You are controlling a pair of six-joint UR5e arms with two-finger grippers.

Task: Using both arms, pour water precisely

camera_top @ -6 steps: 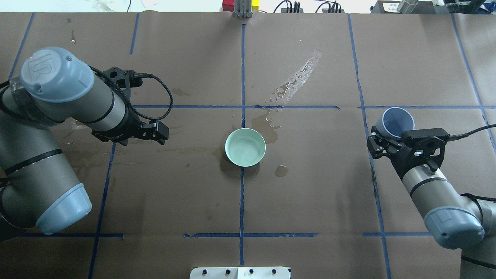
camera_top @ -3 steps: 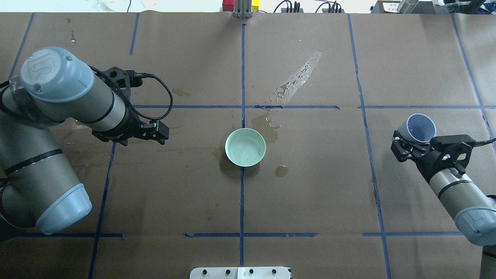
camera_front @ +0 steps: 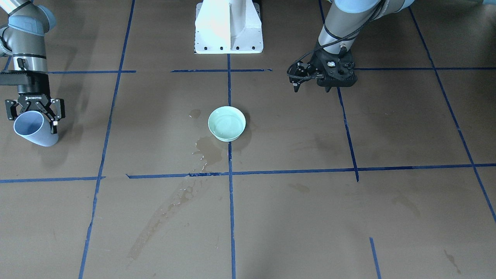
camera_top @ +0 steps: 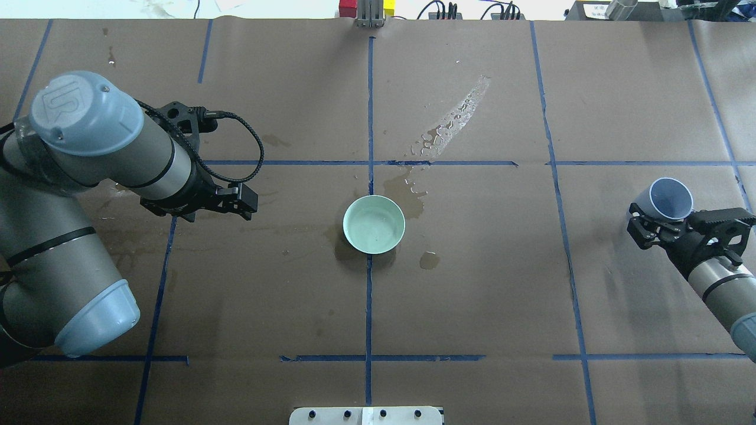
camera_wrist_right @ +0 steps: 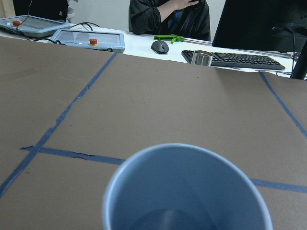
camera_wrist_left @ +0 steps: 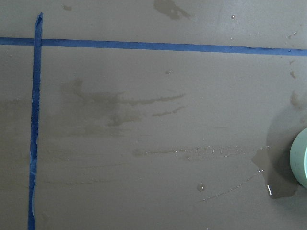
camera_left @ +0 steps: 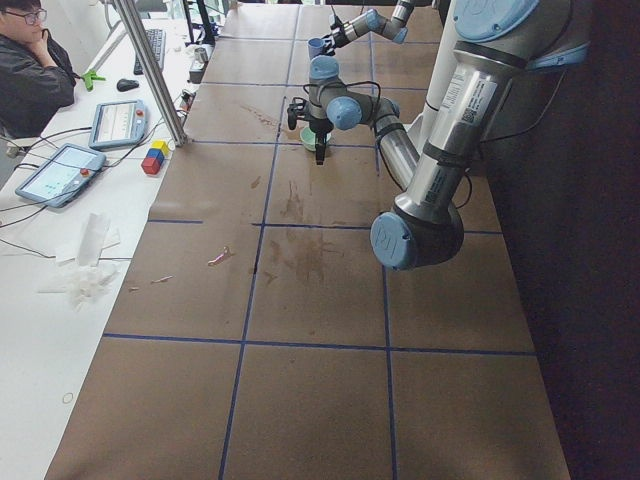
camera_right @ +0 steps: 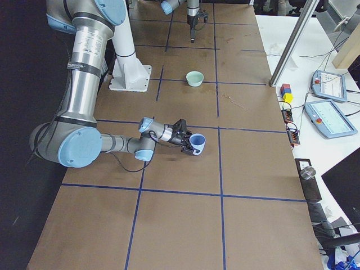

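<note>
As the right gripper [camera_top: 654, 222], clamped on the blue cup [camera_top: 670, 198], pulls further from the bowl [camera_top: 374, 224], pouring looks finished; the left gripper [camera_top: 241, 200] jaws stand wide open.

Seen from above, a small green bowl [camera_top: 374, 224] is the only thing standing on the middle of the table [camera_top: 472, 307], with bare brown paper around it. The left gripper [camera_top: 248, 202] hangs at nine o'clock and the right gripper [camera_top: 660, 213], holding a blue cup [camera_top: 670, 198], at three o'clock, both well apart from the bowl. Flat wet patches [camera_top: 413, 198] lie beside the bowl at one and five o'clock.
</note>
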